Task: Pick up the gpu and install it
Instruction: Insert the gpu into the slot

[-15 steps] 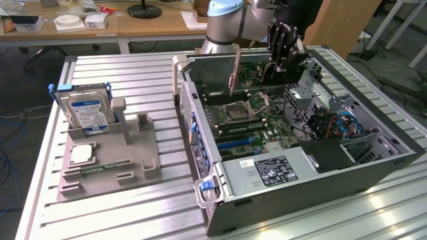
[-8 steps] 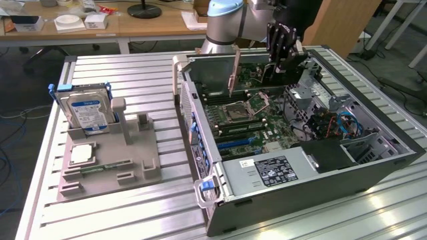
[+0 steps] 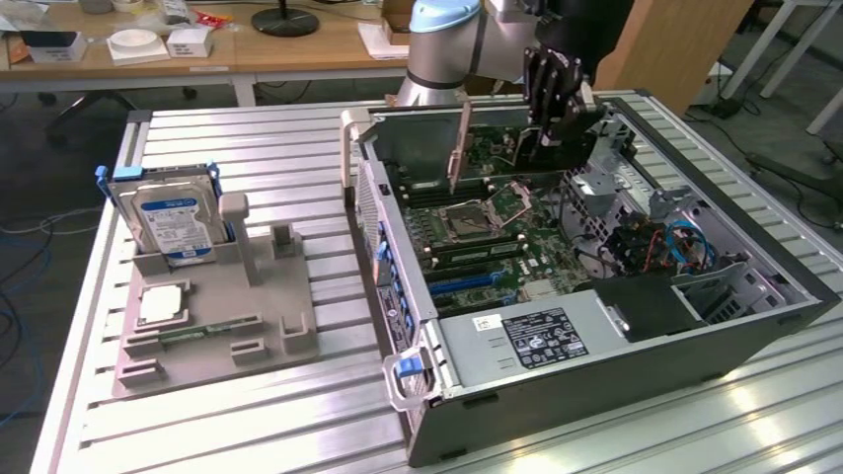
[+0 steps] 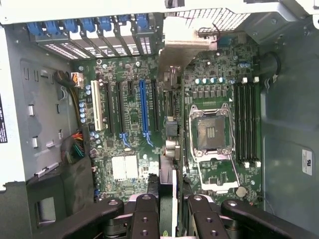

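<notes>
Exterior view first: the open computer case [image 3: 619, 355] lies on its side on the 3 o'clock half of the bench [image 3: 237, 138]. A grey holder [image 3: 283, 296] sits at 9 o'clock, with the hard drive [image 3: 172, 222] standing upright in its 11 o'clock corner. The pincer [image 3: 556, 109] hangs over the case at about 12 o'clock, pointing down, and the gpu [image 3: 564, 133] is the black slab right under it.

Wrist view: the pincer [image 4: 174, 214] is pinched shut on the gpu [image 4: 185, 47], seen edge-on. The card is over the motherboard [image 4: 129, 119], between the long blue slot [image 4: 143, 109] and the processor socket [image 4: 209, 132]. Its pale bracket end points toward the blue-clipped rear wall. It's not touching a slot.
</notes>
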### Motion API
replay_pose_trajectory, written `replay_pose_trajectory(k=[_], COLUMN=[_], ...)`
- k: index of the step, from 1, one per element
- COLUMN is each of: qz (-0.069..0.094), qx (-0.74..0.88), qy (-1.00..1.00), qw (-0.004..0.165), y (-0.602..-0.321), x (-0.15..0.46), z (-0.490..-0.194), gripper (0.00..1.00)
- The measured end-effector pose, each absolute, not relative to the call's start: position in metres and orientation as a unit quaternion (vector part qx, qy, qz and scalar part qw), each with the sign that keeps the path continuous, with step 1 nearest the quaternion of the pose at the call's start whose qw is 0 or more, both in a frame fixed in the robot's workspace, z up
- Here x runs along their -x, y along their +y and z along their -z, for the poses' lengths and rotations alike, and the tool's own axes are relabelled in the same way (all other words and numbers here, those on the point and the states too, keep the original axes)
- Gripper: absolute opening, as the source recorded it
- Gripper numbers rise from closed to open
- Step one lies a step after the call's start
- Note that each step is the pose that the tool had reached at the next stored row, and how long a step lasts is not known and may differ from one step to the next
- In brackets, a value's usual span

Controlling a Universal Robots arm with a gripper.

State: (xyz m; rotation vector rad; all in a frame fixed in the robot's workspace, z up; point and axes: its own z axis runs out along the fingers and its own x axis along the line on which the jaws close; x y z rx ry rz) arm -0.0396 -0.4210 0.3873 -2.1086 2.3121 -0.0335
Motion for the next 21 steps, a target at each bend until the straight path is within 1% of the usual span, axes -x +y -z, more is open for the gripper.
replay_pose_trajectory(k=[11, 21], qz=[0.011, 0.011], qx=[0.679, 0.68], qy=[0.734, 0.733], qw=[0.006, 0.006], y=[-0.422, -0.422], x=[0.047, 0.048], z=[-0.385, -0.375], gripper=[0.27, 0.27])
